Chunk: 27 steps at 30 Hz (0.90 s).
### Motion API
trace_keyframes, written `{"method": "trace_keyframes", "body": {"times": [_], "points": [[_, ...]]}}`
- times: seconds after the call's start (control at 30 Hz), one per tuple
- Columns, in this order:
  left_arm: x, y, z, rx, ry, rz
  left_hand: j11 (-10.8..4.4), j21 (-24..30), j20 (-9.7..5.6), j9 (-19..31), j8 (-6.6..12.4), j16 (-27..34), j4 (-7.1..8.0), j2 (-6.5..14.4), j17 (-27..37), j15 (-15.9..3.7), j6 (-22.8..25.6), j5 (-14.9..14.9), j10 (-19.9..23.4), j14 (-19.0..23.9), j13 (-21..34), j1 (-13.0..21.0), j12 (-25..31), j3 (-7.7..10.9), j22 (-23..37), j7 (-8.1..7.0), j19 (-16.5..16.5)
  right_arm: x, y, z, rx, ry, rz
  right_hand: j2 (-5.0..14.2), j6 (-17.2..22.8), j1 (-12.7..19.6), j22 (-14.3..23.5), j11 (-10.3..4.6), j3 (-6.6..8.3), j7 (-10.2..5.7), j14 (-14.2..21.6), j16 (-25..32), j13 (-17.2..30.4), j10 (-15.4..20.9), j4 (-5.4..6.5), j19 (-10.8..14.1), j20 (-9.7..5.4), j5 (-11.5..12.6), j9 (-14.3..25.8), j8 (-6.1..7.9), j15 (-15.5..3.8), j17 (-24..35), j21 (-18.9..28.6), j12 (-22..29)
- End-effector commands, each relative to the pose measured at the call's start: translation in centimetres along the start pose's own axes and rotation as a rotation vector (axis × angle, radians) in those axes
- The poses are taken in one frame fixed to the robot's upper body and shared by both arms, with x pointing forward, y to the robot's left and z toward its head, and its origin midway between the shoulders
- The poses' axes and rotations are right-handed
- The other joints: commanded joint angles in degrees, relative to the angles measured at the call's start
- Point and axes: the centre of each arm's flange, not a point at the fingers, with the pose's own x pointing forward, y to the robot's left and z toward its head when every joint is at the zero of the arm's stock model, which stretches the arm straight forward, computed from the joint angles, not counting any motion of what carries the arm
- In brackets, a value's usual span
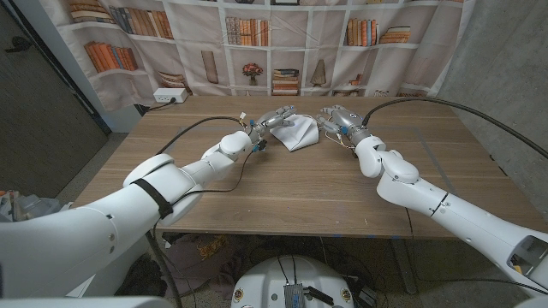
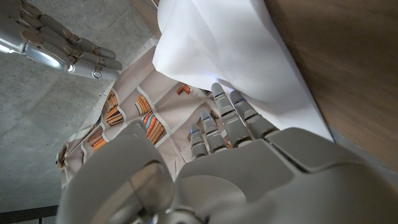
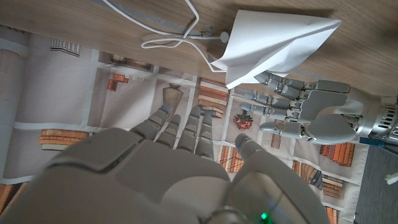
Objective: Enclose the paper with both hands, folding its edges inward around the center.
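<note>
From the head camera, your paper (image 1: 296,133) sits crumpled up on the wooden table (image 1: 282,192), toward the far side, right between your two hands. Your left hand (image 1: 272,121) is up against the paper's left edge, fingers reaching onto its top, while your right hand (image 1: 336,120) hangs just beside the paper's right edge; from this angle you can't really tell if it's touching. Behind the table there's a bookshelf-print backdrop (image 1: 257,43) and a white power strip (image 1: 169,97) at the table's far left corner. Over on your left wrist camera, the left hand's fingers (image 2: 239,115) lie straight against the white sheet (image 2: 230,56), fingertips pressed into a fold, not curled around it, so nothing is actually gripped. The right hand (image 2: 53,40) shows there too, fingers extended and clear of the paper. On your right wrist camera, the right hand (image 3: 186,155) has its fingers stretched out, spread, holding nothing, and the paper (image 3: 273,46) lies beyond them on the wood as a pointed, folded-up shape. The left hand (image 3: 311,112) sits just beside it, fingertips at its edge, and a white cable (image 3: 180,34) loops on the table near the paper.
</note>
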Motion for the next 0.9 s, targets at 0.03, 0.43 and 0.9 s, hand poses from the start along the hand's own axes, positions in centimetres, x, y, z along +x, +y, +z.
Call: {"method": "trace_keyframes", "body": {"times": [0.03, 0.43, 0.9], "points": [[0.6, 0.3, -1.1, -0.038, 0.111, -0.002, 0.08, -0.2, 0.14, 0.0, 0.36, -0.2, -0.38, -0.3, 0.2, -6.61, 0.3, 0.2, 0.2, -0.7, 0.0, 0.0, 0.3, 0.01, 0.1, -0.16, -0.4, -1.2, -1.0, 0.4, 0.006, 0.032, -0.031, 2.22, 0.1, -0.1, 0.1, 0.12, -0.23, -0.03, 0.3, 0.1, 0.1, 0.1, 0.24, 0.6, -3.86, 0.1, 0.1, -0.08, -3.72, 0.0, 0.0, -0.1], [1.3, 0.6, -1.0, -0.062, 0.164, 0.002, 0.35, -1.6, 0.3, -0.2, 0.28, -0.6, -0.9, 0.0, 0.0, -6.07, 0.5, 0.3, -0.3, -6.3, -0.1, -0.3, 0.1, -0.06, 0.1, 0.04, -1.7, -2.8, -1.7, 1.3, 0.012, 0.063, -0.07, 2.15, 0.2, -0.2, 0.1, 0.19, -0.36, -0.05, 0.4, 0.2, 0.1, 0.2, 0.31, 0.7, -3.75, 0.1, 0.1, -0.05, -3.65, 0.0, 0.0, 0.0], [1.2, 0.5, 0.0, -0.029, 0.088, -0.004, 0.28, -2.0, 0.3, -0.3, 0.34, -0.1, -1.06, 0.1, 0.0, -6.05, 0.8, 0.3, -0.5, -7.0, -0.1, -0.4, 0.0, -0.07, 0.1, 0.09, -1.7, -2.3, -2.1, 1.0, 0.023, 0.028, -0.082, 2.11, 0.1, -0.3, 0.1, 0.18, -0.52, 0.01, 0.4, 0.2, 0.1, 0.1, 0.4, 0.6, -3.65, 0.1, 0.1, -0.07, -3.64, -0.1, -0.1, -0.1]]}}
